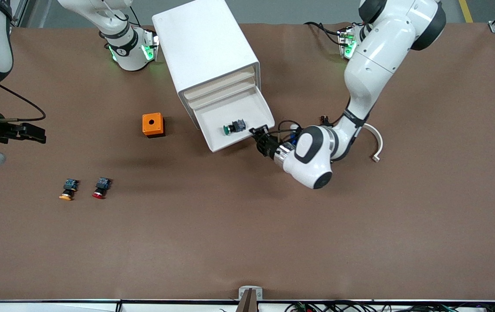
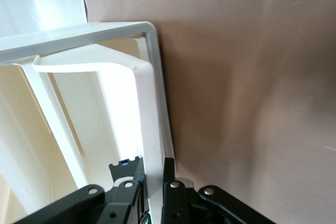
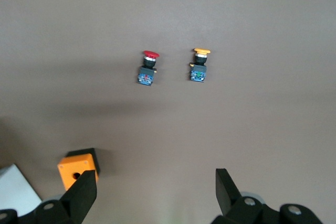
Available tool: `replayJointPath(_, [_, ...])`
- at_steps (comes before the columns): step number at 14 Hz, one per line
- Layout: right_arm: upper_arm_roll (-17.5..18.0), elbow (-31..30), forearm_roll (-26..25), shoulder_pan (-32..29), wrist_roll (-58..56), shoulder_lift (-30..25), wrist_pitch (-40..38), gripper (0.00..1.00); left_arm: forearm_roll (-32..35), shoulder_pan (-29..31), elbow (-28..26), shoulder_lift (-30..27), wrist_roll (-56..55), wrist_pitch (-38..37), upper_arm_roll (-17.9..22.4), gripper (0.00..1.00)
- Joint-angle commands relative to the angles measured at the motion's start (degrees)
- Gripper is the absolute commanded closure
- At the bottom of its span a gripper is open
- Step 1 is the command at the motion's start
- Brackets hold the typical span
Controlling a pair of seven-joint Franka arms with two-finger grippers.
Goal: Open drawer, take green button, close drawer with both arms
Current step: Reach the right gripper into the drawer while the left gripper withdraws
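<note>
The bottom drawer point(image 1: 238, 125) of the white drawer cabinet point(image 1: 206, 47) stands pulled out, and the green-capped button point(image 1: 234, 127) lies on its side inside it. The left gripper point(image 1: 261, 138) is at the drawer's front edge, jaws clamped shut on the drawer's front wall point(image 2: 152, 129). The right gripper point(image 3: 156, 190) hangs over the tabletop point(image 1: 247, 234) at the right arm's end, waiting, jaws wide open and empty. An orange box point(image 1: 153, 125) sits beside the cabinet; red-capped point(image 1: 101, 188) and yellow-capped point(image 1: 69, 189) buttons lie nearer the front camera.
</note>
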Motion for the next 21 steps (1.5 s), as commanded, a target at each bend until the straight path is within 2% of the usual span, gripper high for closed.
replayJointPath(1, [0.6, 0.9, 8.9, -0.5, 15.8, -0.8, -2.4, 0.0, -0.3, 1.6, 3.0, 0.7, 5.1, -0.3, -0.6, 0.5])
replayJointPath(3, [0.9, 0.6, 11.4, 3.1, 28.0, -0.7, -1.3, 0.0, -0.1, 2.0, 3.0, 0.2, 5.1, -0.4, -0.6, 0.08])
replayJointPath(4, [1.0, -0.8, 13.2, 5.6, 31.9, -0.5, 1.2, 0.0, 0.0, 2.8, 3.0, 0.1, 5.1, -0.4, -0.6, 0.0])
replayJointPath(6, [1.0, -5.1, 13.7, 11.7, 42.3, -0.8, 8.1, 0.0, 3.8, 4.3, 3.6, -0.5, 5.1, -0.5, -0.6, 0.0])
replayJointPath(9, [0.9, -10.3, 12.9, 21.3, 57.1, -0.8, 15.3, 0.0, 14.1, 5.6, 8.4, -0.8, 5.1, -2.2, -0.6, 0.0])
replayJointPath(12, [0.9, -12.8, 8.9, 30.3, 73.4, 0.5, 20.0, 0.0, 28.1, 6.9, 11.8, -2.0, 5.2, -2.6, -0.9, 0.0])
replayJointPath(13, [0.9, -12.7, 7.9, 32.7, 78.2, 1.7, 20.7, 0.0, 30.8, 7.4, 12.8, -2.4, 5.3, -2.5, -0.9, 0.0])
replayJointPath(15, [0.9, -12.7, 7.6, 37.1, 87.0, 4.4, 23.7, 0.0, 33.1, 8.8, 14.4, -3.5, 8.2, -2.1, -0.9, 0.0])
replayJointPath(19, [0.9, -12.7, 5.8, 42.9, 98.1, 10.8, 30.6, 0.0, 34.3, 12.3, 14.2, -8.1, 15.1, -2.3, -0.5, 0.0])
replayJointPath(21, [0.9, -12.7, 5.7, 45.2, 102.2, 14.0, 34.6, 0.0, 40.0, 12.2, 14.0, -10.7, 18.9, -2.3, -1.1, 0.0])
